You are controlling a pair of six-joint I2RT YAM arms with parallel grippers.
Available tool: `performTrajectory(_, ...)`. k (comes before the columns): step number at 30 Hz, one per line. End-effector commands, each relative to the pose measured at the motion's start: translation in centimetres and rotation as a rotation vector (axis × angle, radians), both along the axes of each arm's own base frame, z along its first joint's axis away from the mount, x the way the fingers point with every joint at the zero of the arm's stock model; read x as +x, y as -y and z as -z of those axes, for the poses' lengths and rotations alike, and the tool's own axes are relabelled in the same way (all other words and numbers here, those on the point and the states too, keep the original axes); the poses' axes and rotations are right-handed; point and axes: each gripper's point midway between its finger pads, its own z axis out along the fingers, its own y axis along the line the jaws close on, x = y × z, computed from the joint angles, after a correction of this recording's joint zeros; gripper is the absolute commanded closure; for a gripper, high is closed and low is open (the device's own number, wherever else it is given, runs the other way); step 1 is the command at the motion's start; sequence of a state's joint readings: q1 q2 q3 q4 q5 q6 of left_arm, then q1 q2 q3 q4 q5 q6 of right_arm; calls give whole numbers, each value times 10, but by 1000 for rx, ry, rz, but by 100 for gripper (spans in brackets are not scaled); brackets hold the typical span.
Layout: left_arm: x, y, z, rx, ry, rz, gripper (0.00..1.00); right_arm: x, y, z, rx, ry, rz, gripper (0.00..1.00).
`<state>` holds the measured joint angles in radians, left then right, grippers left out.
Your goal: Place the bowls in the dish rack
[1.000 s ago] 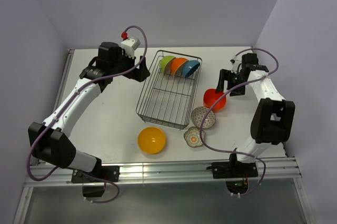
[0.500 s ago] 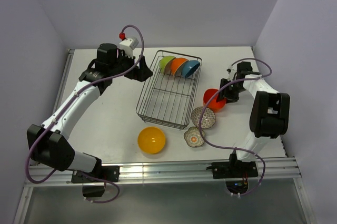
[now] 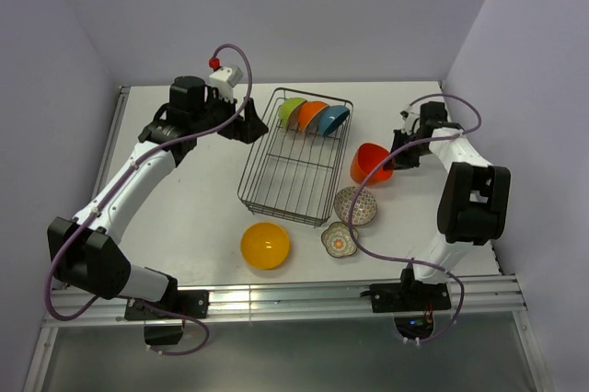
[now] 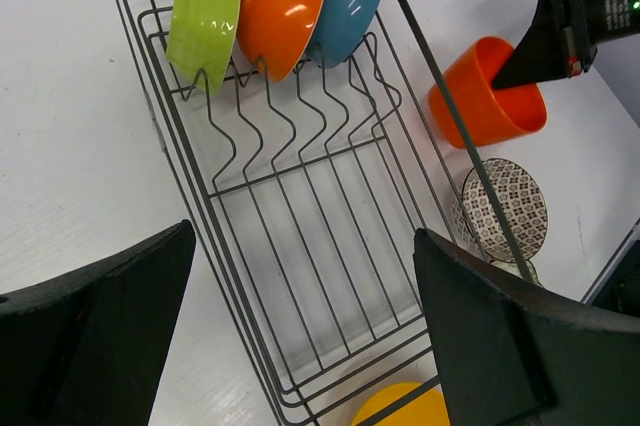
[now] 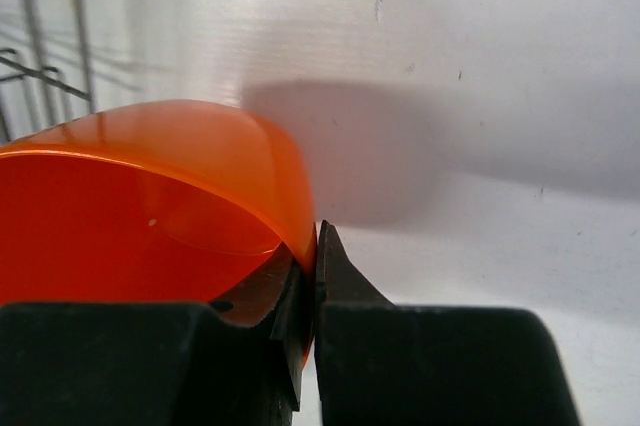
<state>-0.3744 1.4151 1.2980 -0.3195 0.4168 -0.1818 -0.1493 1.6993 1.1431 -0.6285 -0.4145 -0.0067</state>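
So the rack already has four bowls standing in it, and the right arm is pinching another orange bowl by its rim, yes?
Not quite. The dish rack holds three, not four: the green bowl, the orange bowl and the blue bowl, clear in the left wrist view. The right gripper does pinch the red-orange bowl by its rim.

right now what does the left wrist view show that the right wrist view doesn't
Only left wrist: the green bowl, orange bowl and blue bowl standing in the dish rack, plus the patterned bowl and yellow bowl outside it. Only right wrist: a close look at the right gripper shut on the red-orange bowl at its rim. Both: that red-orange bowl, the right gripper, some rack wire and the white table.
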Motion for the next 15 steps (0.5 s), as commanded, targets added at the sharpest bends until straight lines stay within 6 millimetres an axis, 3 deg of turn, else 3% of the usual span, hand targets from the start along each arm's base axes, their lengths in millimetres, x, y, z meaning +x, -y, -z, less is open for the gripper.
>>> performTrajectory(1,-4,5,-48,-71,91,32,4,37,-1,-76,65,246,-17,100)
performTrajectory(5,-13,16,-70,-158,88,83,1,45,-29,-134,256,375,-49,100)
performTrajectory(9,-24,32,-91,-271,37,150,0,60,-45,-182,373,509,-56,100)
performTrajectory(15,-20,49,-112,-397,-42,163,0,70,-68,-232,449,659,-34,100)
